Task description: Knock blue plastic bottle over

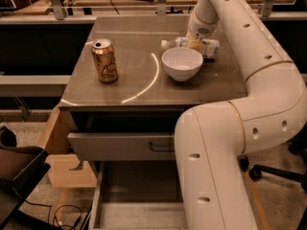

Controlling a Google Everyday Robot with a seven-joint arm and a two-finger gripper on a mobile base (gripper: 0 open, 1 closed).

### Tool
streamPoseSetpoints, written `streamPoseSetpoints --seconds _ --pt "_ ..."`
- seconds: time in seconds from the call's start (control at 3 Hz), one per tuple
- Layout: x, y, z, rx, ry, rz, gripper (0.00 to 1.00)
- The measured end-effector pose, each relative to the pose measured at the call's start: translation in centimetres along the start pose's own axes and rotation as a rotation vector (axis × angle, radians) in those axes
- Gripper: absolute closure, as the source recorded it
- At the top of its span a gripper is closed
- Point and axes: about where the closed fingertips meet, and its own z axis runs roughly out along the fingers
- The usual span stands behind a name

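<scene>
The blue plastic bottle [207, 46] lies on its side on the table behind the white bowl [182, 63], its white cap [165, 44] pointing left. My gripper [195, 43] is at the end of the white arm, right over the middle of the lying bottle, and hides part of it. A gold can [105, 61] stands upright at the left of the table.
The grey table [129, 87] has a drawer with a handle [160, 147] below its front edge. My white arm [249, 80] curves along the table's right side. A chair [19, 169] stands at the lower left. A railing [96, 18] runs behind the table.
</scene>
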Motion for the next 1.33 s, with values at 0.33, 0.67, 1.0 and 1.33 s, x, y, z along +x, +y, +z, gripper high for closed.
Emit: streamPoseSetpoints --seconds 0.33,0.67,1.0,1.33 --pt "-0.08 -0.1 0.57 0.001 0.0 -0.001 0.6" --pt "-0.15 -0.19 0.46 0.0 -0.001 -0.001 0.36" --pt "-0.17 -0.1 0.5 0.0 -0.001 -0.001 0.12" --pt "-0.37 -0.06 0.13 0.0 -0.001 -0.001 0.0"
